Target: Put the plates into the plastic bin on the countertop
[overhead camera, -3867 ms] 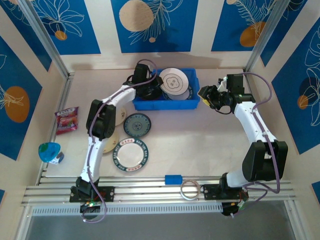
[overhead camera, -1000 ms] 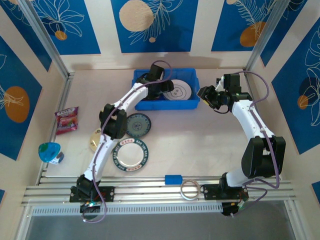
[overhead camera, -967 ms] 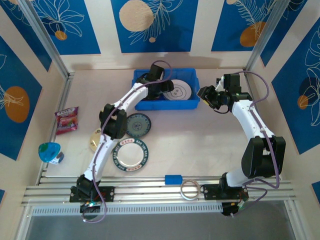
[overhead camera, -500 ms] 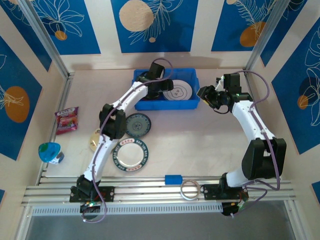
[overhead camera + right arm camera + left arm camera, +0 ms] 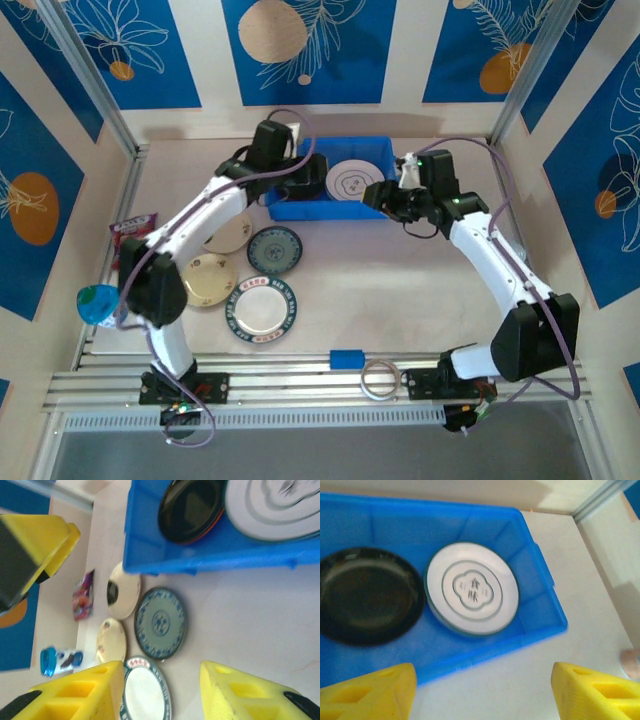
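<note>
Counted two in the plastic bin: a black plate and a grey-patterned plate, perhaps an orange plate beneath. Counted four on the countertop: two cream plates, a teal plate, a red-and-green-rimmed plate. Found the left gripper shifted toward the bin's left end since a second earlier, the right gripper nearer its right wall; both partly open, empty.

A robot test booth; aluminium rails edge the plain countertop; blue leaf-printed panels line the walls; the left arm and right arm are bolted to the front rails.
</note>
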Controlling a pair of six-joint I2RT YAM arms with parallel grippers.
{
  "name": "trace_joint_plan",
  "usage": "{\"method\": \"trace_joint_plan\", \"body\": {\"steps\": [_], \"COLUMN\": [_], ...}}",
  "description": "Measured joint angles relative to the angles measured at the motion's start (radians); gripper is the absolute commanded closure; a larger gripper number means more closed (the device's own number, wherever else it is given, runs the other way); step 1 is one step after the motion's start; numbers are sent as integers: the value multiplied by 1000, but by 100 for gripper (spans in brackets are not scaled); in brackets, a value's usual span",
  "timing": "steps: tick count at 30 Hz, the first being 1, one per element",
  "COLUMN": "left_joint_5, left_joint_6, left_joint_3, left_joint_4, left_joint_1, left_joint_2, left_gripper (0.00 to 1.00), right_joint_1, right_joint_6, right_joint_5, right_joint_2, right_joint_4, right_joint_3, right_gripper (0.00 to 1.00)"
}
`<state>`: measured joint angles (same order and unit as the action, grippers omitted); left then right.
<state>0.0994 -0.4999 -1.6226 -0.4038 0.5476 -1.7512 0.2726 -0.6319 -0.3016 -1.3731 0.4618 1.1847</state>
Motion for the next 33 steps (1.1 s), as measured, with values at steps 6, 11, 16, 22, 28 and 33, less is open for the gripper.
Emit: {"method": "trace_joint_plan", "body": {"steps": [6, 11, 16, 22, 28, 33], "left_joint_5": [32, 54, 61, 56, 56, 56], "left_joint_6": [-44, -84, -121, -150, -185, -200], "left_joint_3": [325, 531, 674, 785, 880, 923], "left_joint_4": [21, 17, 2, -31, -31, -32], "left_joint_1": [1, 1, 6, 7, 8, 8], "left_joint_2": [261, 420, 546, 650, 699, 745], "left_gripper": [29, 29, 30, 31, 31, 31], "right_joint_1": [99, 167, 254, 303, 315, 362], "right_joint_6": [35, 90, 135, 130, 123, 169], "right_joint_5": [-86, -155, -159, -139, -130, -152], "right_joint_2": [-65, -142, -232, -348, -477, -570], "right_joint_4": [12, 58, 129, 168, 198, 251], "right_joint_3": [-3, -3, -1, 17, 116, 191], "right_gripper": [64, 66, 72, 75, 69, 61]}}
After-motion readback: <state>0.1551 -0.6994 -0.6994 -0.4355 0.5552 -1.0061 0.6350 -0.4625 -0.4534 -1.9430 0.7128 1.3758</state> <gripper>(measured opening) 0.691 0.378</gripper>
